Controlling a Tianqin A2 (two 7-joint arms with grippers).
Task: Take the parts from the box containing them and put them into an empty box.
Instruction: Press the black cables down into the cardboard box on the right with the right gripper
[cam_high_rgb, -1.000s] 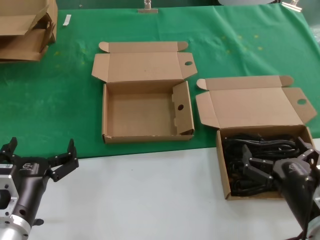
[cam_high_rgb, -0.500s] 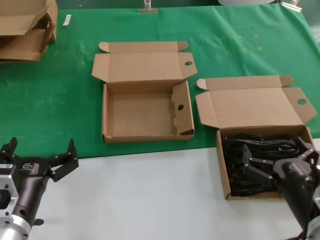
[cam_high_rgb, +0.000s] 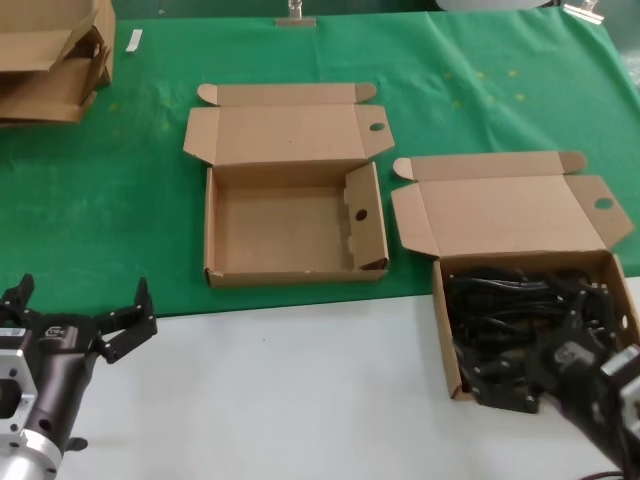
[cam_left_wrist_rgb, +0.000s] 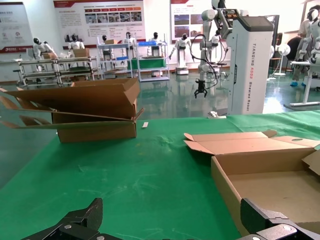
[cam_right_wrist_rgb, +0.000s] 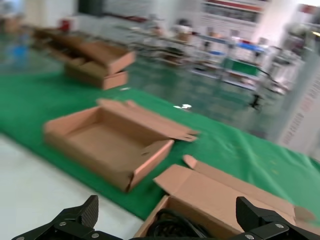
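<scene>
Right gripper (cam_high_rgb: 520, 385), raised slightly since a second ago over the box containing them (cam_high_rgb: 447, 335), fingers spread wide over the parts (cam_high_rgb: 500, 300), nothing clasped yet: should close around one whole bundle; empty box (cam_high_rgb: 212, 225) well apart; left gripper (cam_high_rgb: 80, 318) parked open.

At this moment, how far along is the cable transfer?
Nothing moved yet: the empty box holds nothing, and the cables all lie in their box. The right gripper, open, is over them. The left gripper waits, open. Every bundle remains.
</scene>
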